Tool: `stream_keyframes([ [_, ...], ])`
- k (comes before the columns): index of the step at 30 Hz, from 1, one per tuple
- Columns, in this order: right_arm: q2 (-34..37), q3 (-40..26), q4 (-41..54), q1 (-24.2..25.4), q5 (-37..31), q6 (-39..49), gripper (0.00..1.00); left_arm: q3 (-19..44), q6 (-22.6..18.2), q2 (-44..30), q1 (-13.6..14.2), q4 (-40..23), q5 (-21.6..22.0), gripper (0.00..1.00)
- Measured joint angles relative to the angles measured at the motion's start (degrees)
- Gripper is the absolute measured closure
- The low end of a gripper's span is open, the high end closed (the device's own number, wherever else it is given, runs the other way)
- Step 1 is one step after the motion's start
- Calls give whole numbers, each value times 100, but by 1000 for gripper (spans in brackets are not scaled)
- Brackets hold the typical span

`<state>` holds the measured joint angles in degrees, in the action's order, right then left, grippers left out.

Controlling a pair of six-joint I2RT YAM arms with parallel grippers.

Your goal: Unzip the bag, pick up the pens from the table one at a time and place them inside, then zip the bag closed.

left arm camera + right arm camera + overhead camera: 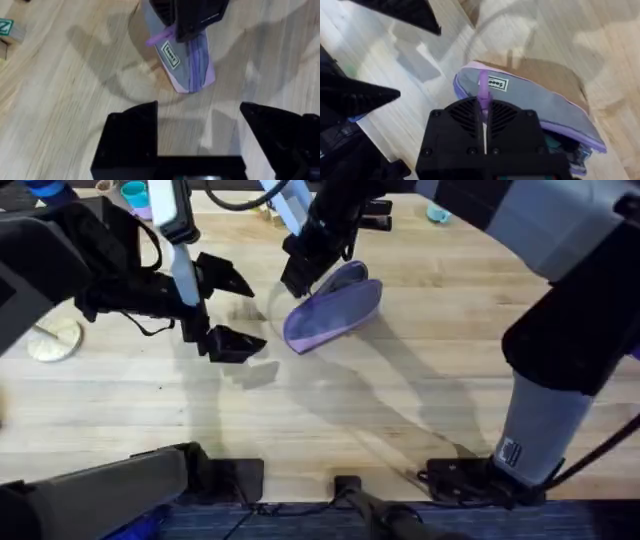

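Above the large pale butcher-block wooden table [400, 380] of long planks is hanging the small lilac-purple fabric pencil pouch [335, 315], just ahead of the left gripper [230, 310] and directly under the right gripper [300, 275]. The pouch's long axis is running away from the left jaws, its near end pointing at their gap. The right arm is the nearer one: its black fingers are pressing together on the thin purple zip pull [483, 87] above the pouch's white label [497, 83]. The left jaws are standing wide apart, holding nothing, hovering just short of the pouch. The fabric is looking soft and slack, grey-lilac on the flank, so I judge it is needing bracing while the zip is being drawn.
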<state>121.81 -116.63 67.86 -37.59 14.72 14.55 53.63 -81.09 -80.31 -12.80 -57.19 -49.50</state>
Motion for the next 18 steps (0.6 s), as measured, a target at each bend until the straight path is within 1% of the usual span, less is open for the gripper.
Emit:
stream_keyframes([
  [4,-4,-72,8,-2,-17,-1,970,0,1,1,0,0,-283,8],
  [10,-4,-75,24,-2,-34,-1,970,0,-1,-73,0,4,-522,8],
  [14,-4,-75,29,-2,-34,-1,970,0,-102,-546,0,43,-839,8],
  [18,-4,-75,32,-2,-33,-1,970,0,-474,-1205,0,48,-1354,5],
])
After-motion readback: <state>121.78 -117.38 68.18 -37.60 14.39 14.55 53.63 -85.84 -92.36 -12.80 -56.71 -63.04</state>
